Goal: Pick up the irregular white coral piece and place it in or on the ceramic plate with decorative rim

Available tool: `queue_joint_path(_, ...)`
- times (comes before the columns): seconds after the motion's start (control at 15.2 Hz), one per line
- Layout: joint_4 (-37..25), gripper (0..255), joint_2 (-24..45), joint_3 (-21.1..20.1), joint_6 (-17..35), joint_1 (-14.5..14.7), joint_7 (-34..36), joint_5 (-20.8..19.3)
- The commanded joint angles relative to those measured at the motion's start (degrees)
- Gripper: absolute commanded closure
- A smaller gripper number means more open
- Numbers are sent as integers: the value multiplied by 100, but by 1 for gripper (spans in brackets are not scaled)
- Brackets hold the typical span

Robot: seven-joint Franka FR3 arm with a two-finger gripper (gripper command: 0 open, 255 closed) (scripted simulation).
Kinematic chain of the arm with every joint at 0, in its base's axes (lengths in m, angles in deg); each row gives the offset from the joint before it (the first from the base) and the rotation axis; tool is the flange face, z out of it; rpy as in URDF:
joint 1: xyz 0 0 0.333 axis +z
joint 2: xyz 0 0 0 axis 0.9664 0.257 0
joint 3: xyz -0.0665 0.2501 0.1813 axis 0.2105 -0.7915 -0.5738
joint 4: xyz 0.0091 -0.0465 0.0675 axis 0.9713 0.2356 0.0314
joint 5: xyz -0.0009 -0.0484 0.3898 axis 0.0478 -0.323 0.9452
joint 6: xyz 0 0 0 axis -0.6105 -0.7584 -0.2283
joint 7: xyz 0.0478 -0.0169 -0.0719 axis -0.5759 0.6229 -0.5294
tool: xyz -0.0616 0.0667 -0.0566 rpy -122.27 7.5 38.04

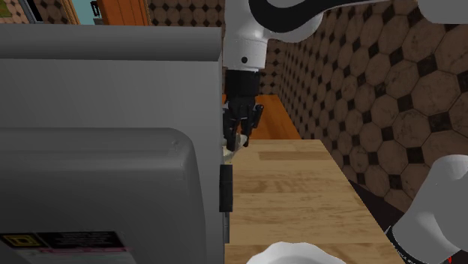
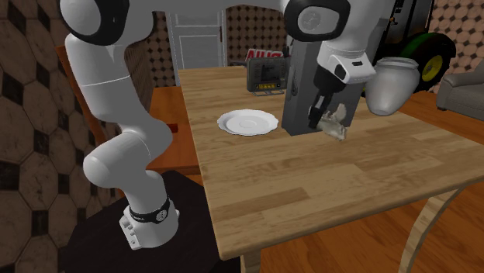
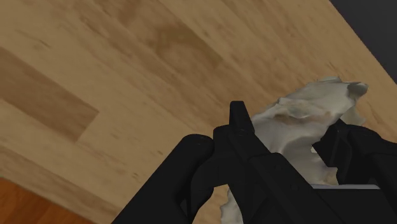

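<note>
While the end effector [image 2: 330, 124] is clenching the white coral piece [image 2: 336, 129] between its two black fingers [image 3: 238, 121], the piece is hanging close against a tall grey box [image 2: 299, 77] standing on the wooden surface [image 2: 310, 182].

- Wrist view: both fingers are pressing on the coral's sides. Its ragged tip is jutting past them, and its near part is lying hidden behind the hand.
- Plate [image 2: 248, 122]: white, with a wavy rim, lying on the surface apart from the coral, toward the second exterior view's left.
- Shoulder view: the grey box is blocking much of the scene. The coral is showing as a pale sliver under the fingers, and the bottom edge is cutting off the plate.
- Whether the coral is touching the surface: hard to make out.
</note>
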Motion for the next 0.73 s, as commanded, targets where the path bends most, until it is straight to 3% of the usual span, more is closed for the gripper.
queue_joint_path(0.0,301,255,-318,-81,38,87,124,123)
queue_joint_path(0.66,1551,255,-1924,-484,-13,615,804,816)
